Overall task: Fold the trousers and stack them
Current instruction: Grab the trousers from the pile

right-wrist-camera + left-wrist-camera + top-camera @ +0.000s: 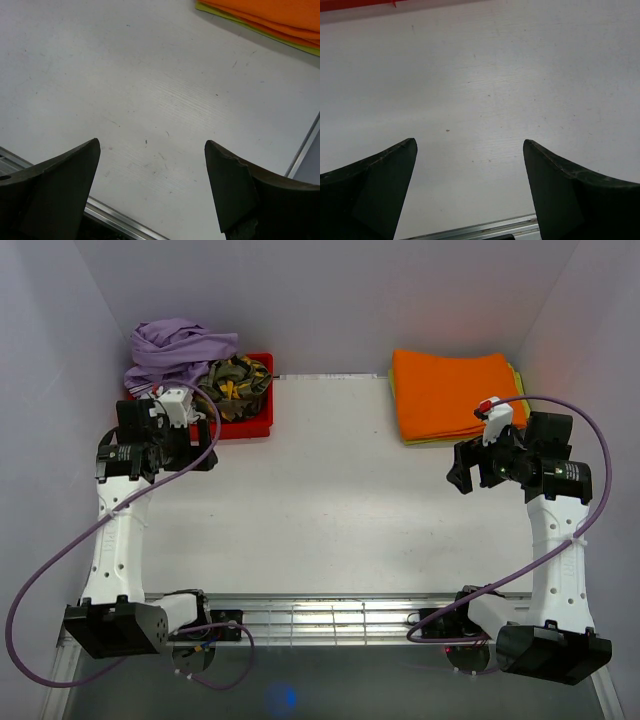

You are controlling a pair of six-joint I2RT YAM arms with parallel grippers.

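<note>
Left tool (469, 142) gapes; trousers (175, 345) (soft, lilac) lie crumpled.

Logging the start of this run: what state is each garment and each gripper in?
trousers: crumpled, unfolded, heaped over the red bin's far-left corner.
camouflage garment: bunched up inside the bin.
orange cloths: folded, stacked flat.
left gripper: open, empty.
right gripper: open, empty.

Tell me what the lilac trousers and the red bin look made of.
Trousers: soft thin cloth, matte, going by its loose crumpled folds; weave too small to tell. Red bin: likely moulded plastic, smooth, uniform colour, with a straight rigid rim.
</note>
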